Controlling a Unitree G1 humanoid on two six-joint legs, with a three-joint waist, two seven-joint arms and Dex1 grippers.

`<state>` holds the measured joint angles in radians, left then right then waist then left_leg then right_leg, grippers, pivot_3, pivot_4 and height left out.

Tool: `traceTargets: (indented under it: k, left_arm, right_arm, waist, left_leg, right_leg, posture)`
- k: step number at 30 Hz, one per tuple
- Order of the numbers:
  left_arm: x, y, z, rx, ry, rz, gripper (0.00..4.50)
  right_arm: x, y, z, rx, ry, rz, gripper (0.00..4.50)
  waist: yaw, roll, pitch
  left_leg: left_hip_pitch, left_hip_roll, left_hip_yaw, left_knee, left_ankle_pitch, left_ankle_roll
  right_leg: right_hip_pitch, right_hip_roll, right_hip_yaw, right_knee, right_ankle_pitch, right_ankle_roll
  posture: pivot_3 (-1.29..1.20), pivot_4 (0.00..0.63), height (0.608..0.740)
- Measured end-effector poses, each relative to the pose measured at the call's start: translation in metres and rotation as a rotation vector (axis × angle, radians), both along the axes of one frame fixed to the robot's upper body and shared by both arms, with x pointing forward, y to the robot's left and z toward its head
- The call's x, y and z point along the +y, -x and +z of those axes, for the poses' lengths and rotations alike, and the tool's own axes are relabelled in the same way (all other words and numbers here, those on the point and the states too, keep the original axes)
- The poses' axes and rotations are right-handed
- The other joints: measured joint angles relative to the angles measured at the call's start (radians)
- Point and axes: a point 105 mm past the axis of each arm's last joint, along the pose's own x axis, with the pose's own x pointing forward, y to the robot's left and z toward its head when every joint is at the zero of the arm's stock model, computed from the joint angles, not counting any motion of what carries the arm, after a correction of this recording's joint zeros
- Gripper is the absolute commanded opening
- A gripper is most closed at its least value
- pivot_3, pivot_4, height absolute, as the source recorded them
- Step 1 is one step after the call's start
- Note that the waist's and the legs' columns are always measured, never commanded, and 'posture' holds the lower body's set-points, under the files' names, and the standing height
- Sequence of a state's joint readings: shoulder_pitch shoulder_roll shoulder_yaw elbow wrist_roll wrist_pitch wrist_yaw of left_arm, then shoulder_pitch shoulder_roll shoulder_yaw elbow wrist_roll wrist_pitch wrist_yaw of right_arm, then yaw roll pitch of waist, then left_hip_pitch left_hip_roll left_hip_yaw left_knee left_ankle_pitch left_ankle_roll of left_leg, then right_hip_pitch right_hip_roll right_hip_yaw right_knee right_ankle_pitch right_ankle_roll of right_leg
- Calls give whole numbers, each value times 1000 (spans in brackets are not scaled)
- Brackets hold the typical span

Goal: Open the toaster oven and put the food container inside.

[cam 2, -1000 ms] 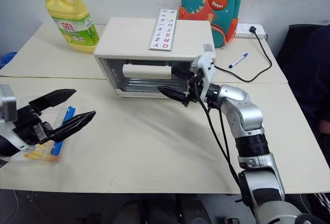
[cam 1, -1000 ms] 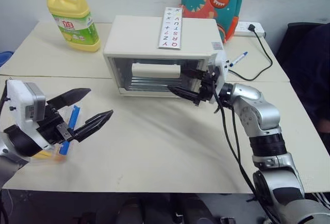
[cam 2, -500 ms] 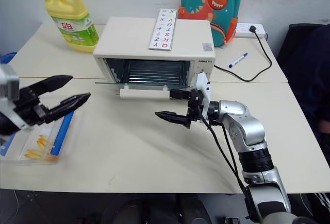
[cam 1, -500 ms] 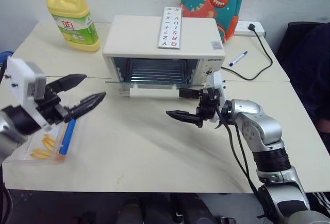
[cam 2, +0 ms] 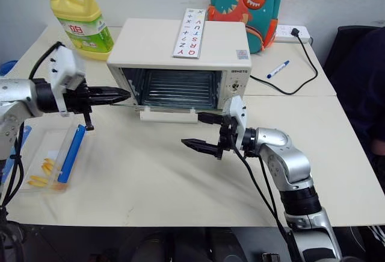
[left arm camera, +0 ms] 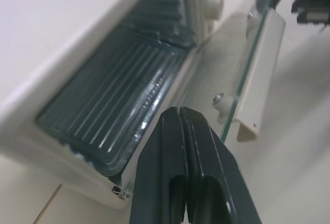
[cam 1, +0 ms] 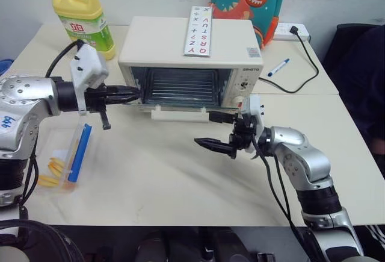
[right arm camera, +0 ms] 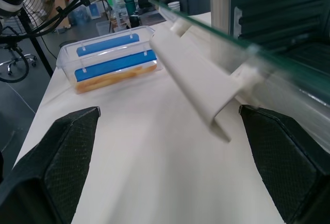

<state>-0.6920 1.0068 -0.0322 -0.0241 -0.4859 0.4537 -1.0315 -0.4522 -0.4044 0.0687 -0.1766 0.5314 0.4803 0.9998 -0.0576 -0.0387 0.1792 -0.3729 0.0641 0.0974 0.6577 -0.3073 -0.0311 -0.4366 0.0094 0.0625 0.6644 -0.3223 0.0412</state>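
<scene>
While the toaster oven (cam 1: pixel 191 63) stands with its glass door (cam 1: pixel 174 106) dropped only partway, the food container (cam 2: pixel 53 159) waits on the table (cam 1: pixel 180 171) at the robot's left, well apart from it. Near the door's left corner, the left gripper (cam 1: pixel 129 93) is pressed together and empty; the right gripper (cam 1: pixel 216 131) hangs spread before the handle (cam 2: pixel 168 114). Fetching the container likely means reopening the left fingers and keeping it level.

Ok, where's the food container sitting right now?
The food container lies on the table's near left part in the head views, below the left arm, well apart from the open toaster oven.
</scene>
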Motion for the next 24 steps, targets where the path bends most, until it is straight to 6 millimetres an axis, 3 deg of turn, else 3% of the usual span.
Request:
traceTargets:
  k: [3, 6, 8, 11, 17, 21, 24]
  left_arm:
    - [-4, 1, -10, 18, -53, -37, 25]
    - [-4, 3, -15, 27, -81, -61, 25]
    - [-1, 7, -23, 50, -97, -68, 25]
    - [-1, 17, -41, 105, -123, -92, 25]
    - [5, 30, -75, 127, -232, -41, 25]
    - [-7, 29, -80, 86, -189, 15, 25]
    - [-9, 28, -88, 84, -165, 85, 25]
  right_arm:
    - [-12, 5, -6, 2, 19, -54, 4500]
    - [-40, 13, -14, 17, 76, -144, 4500]
    - [-62, 25, -17, 45, 115, -189, 4500]
    - [-76, 43, -11, 61, 144, -177, 4500]
    - [-77, 56, 19, 39, 109, -118, 4500]
    - [-67, 54, 43, -14, 53, -74, 4500]
    - [-59, 55, 48, -21, 38, -30, 4500]
  waist:
    - [3, 0, 0]
    - [5, 0, 0]
    - [6, 0, 0]
    - [-2, 0, 0]
    - [-4, 0, 0]
    - [3, -1, 0]
    - [5, -1, 0]
  left_leg:
    - [0, 0, -1, 2, 0, 0]
    - [-1, 0, -1, 3, -2, 3]
    - [-1, 0, -1, 3, -2, 3]
    - [1, 0, -1, 3, -2, 4]
    - [6, 0, -3, 4, -3, 5]
    - [4, 0, -5, 4, -3, 6]
    - [2, 0, -5, 4, -4, 7]
  right_leg:
    - [0, 0, 0, 1, 0, 0]
    - [0, -1, 0, 2, 0, 0]
    - [1, -1, 0, 2, 0, 1]
    - [1, 0, 0, 5, 0, 1]
    - [7, 0, 0, 5, 0, 1]
    - [7, 0, -1, 2, 0, 1]
    - [7, 0, -2, 0, 0, 1]
  posture:
    - [0, 150, 740]
    - [0, 150, 740]
    - [0, 150, 740]
    - [0, 150, 740]
    - [0, 150, 740]
    - [0, 150, 740]
    - [0, 150, 740]
